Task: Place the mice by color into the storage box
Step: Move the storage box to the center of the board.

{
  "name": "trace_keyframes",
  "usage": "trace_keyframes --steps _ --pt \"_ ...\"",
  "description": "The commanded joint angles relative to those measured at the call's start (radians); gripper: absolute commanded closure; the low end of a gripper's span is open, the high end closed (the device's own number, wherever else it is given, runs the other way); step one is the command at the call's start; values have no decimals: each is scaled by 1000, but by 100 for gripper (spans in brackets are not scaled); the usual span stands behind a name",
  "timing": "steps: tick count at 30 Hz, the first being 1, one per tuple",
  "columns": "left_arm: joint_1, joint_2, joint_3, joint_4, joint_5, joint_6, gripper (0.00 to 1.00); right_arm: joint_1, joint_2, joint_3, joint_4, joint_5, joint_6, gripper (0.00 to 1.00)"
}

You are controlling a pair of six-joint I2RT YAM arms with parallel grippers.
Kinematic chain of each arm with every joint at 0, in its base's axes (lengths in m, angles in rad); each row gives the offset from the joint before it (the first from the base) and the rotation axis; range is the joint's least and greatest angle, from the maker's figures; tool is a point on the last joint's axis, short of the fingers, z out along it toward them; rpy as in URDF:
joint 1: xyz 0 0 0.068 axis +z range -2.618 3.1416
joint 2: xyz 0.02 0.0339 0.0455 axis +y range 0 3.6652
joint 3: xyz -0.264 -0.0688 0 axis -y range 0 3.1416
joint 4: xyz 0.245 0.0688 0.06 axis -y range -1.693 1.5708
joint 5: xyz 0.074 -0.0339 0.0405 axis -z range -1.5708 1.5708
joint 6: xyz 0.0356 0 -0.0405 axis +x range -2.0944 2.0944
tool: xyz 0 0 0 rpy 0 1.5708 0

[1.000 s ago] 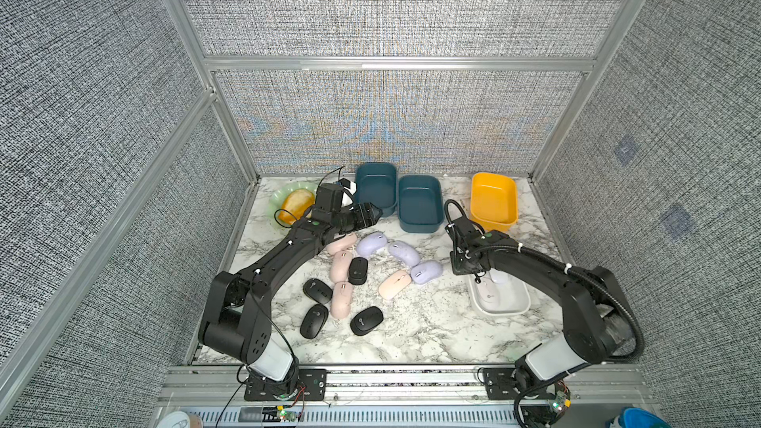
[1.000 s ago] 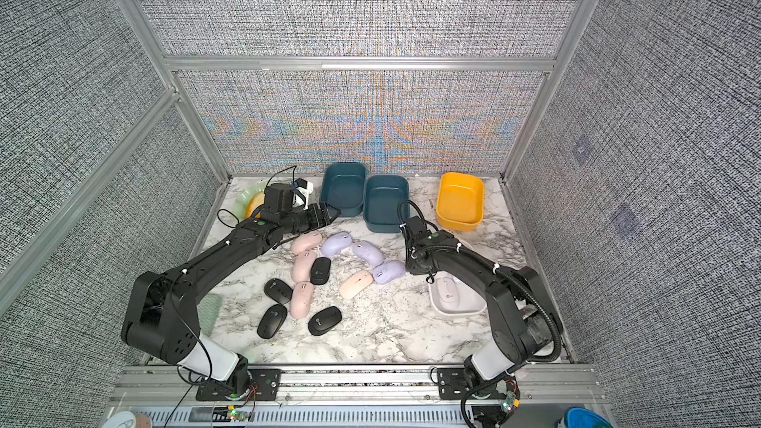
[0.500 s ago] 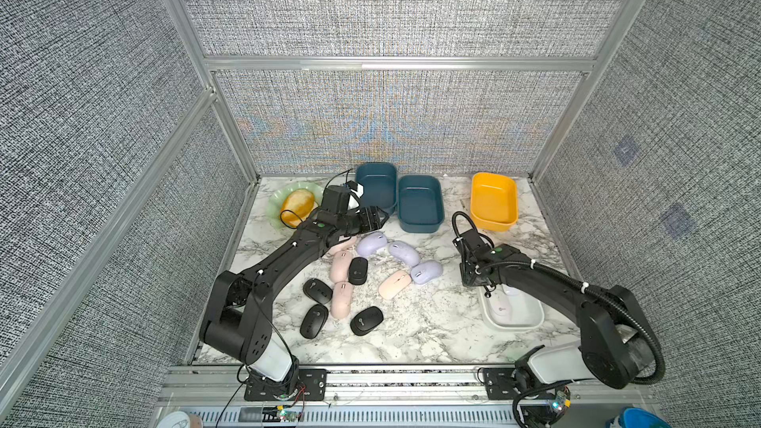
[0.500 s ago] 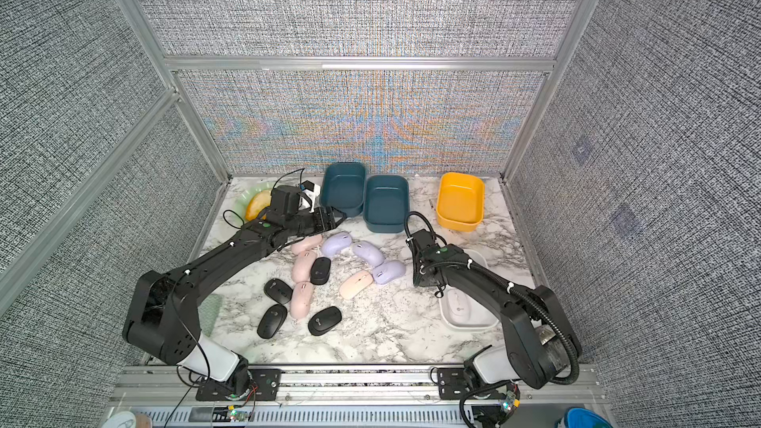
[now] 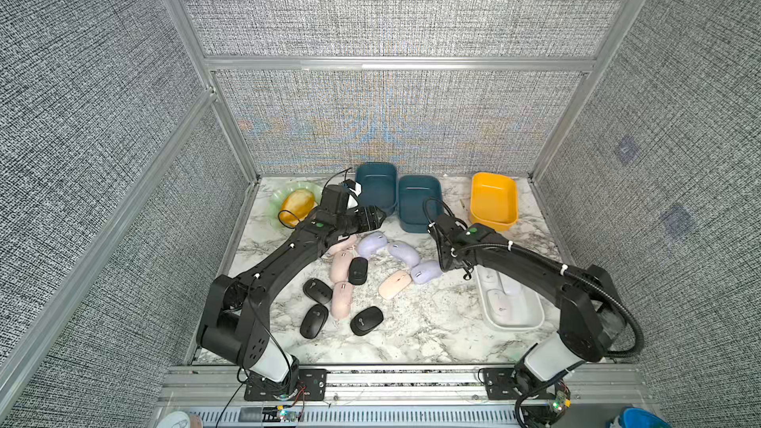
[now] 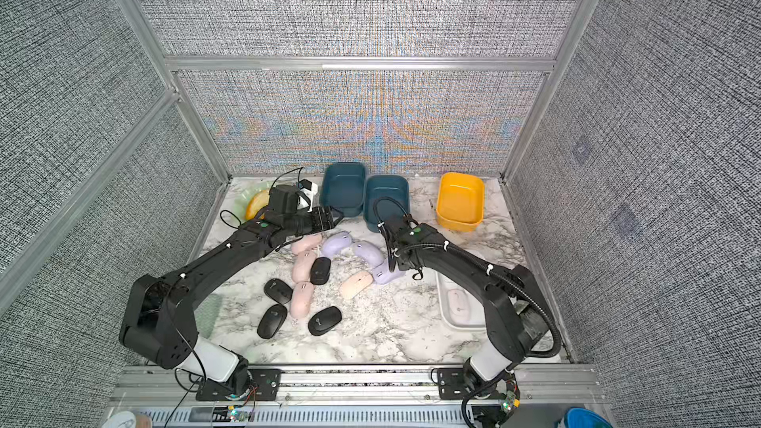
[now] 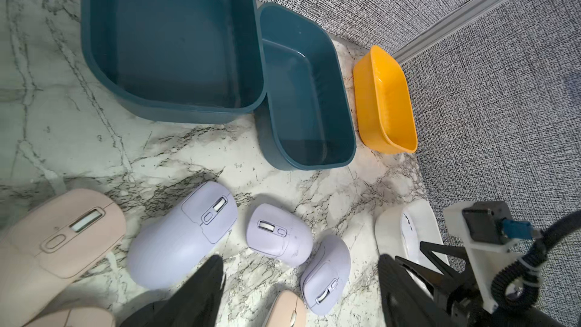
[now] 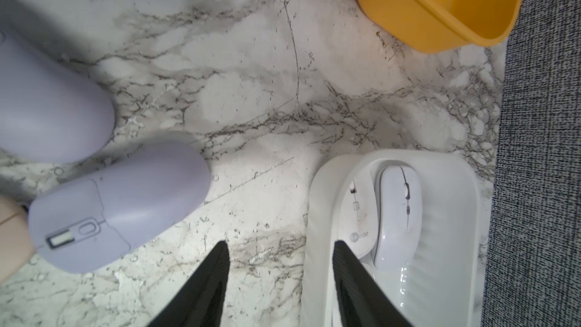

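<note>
- The right gripper (image 8: 280, 245) has its jaws spread apart and holds nothing. 1 finger hangs over the rim of the white oval plastic tray (image 8: 323, 184). The other hangs over the grey-veined marble table (image 8: 251, 95).
- At least 2 smooth white mice (image 8: 397, 215) lie side by side in that tray. I think the white ones are done.
- The left gripper (image 7: 298, 259) is spread apart and empty too. It hovers above the 3 rounded lilac mice (image 7: 182, 234).
- The 4 pale pink mice (image 5: 342, 300) and the 4 shiny black mice (image 5: 366, 320) lie in a bunch on the table, close to the lilac ones.
- The 2 dark teal plastic boxes (image 5: 375, 187) and the yellow plastic box (image 5: 494, 195) sit at the back. All 3 are empty.
- So the step now looks like leaving the white tray after shifting it. Lilac is a good guess for the next colour later, since both grippers are near it.
- The nearest lilac mouse (image 8: 119, 206) lies just beside the right gripper, with a pink mouse right against it. The gripper would need to swing over it and come down with a finger on each long side. It should squeeze gently, because the smooth shell could slip. Then it can lift the mouse into 1 empty box.
</note>
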Motion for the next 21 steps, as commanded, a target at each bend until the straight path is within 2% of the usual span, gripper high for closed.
trace_keyframes --steps 1,6,13,21 --pt "0 -14 7 -8 -37 15 22 -17 29 57 24 58 -16 44" --pt "0 -20 10 -16 -57 20 22 -131 65 139 107 -5 -67 47" --pt "0 -23 13 -19 -62 27 21 -297 206 273 202 -105 -162 49" --pt "0 -18 16 -19 -62 31 21 -415 424 511 165 -201 -205 47"
